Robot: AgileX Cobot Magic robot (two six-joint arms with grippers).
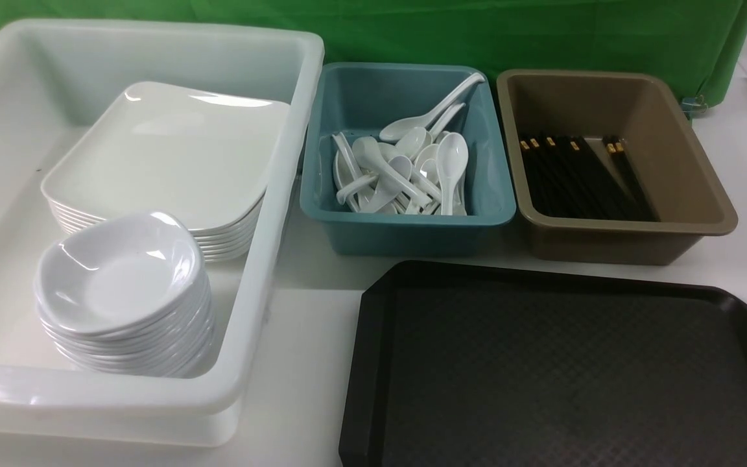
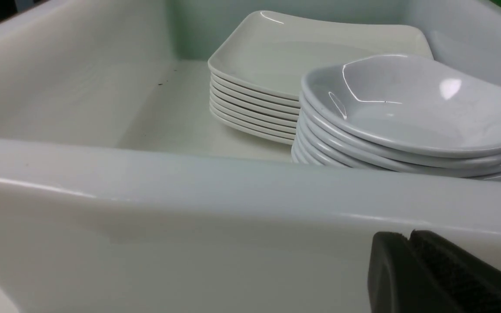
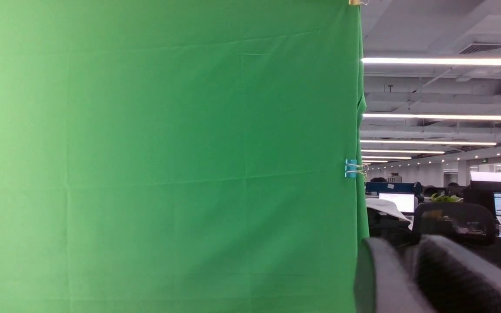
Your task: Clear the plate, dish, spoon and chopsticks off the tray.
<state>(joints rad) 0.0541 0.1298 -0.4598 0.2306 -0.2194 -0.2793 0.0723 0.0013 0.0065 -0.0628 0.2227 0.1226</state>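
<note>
The black tray point(image 1: 542, 363) lies at the front right with nothing on it. A stack of white square plates point(image 1: 166, 149) point(image 2: 311, 48) and a stack of small white dishes point(image 1: 120, 272) point(image 2: 411, 104) stand in the white tub point(image 1: 263, 272). Several white spoons point(image 1: 406, 168) lie in the teal tub. Black chopsticks point(image 1: 581, 175) lie in the brown tub. My left gripper point(image 2: 409, 237) is shut and empty, just outside the white tub's near wall point(image 2: 233, 191). My right gripper point(image 3: 402, 245) faces the green backdrop, its fingers slightly apart with nothing between them.
The teal tub point(image 1: 412, 227) and brown tub point(image 1: 613, 240) stand side by side behind the tray. A green backdrop point(image 1: 477, 32) closes off the far side. White tabletop point(image 1: 308, 363) shows between the white tub and the tray.
</note>
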